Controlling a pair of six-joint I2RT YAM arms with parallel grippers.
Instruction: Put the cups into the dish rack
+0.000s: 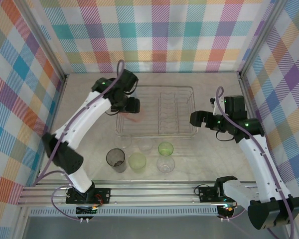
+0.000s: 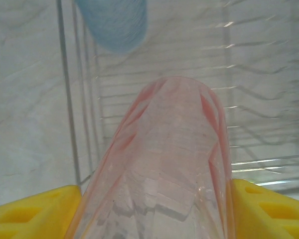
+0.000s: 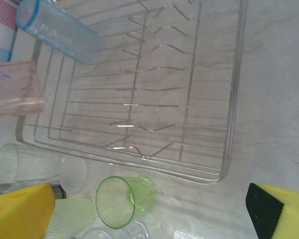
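My left gripper [image 1: 133, 110] hangs over the left end of the dish rack [image 1: 194, 107], shut on a pink-red cup [image 1: 135, 117]. That cup [image 2: 174, 164] sits between the yellow fingers [image 2: 25, 216], above the rack's wires [image 2: 70, 99]. A blue cup [image 2: 117, 25] lies in the rack beyond it. My right gripper [image 1: 196, 119] is open at the rack's right end, with nothing between its fingers [image 3: 20, 214]. Below it stand a green cup [image 3: 124, 199], a yellow-green cup [image 3: 72, 216] and clear cups [image 3: 74, 172]. The blue cup [image 3: 57, 25] and pink-red cup [image 3: 15, 89] are over the left end of the rack [image 3: 234, 99].
In front of the rack stand a smoky grey cup [image 1: 115, 159], a yellow-green cup [image 1: 137, 162], a green cup [image 1: 165, 148] and clear cups [image 1: 165, 165]. Checked walls close in the table on three sides. A metal rail [image 1: 154, 191] runs along the near edge.
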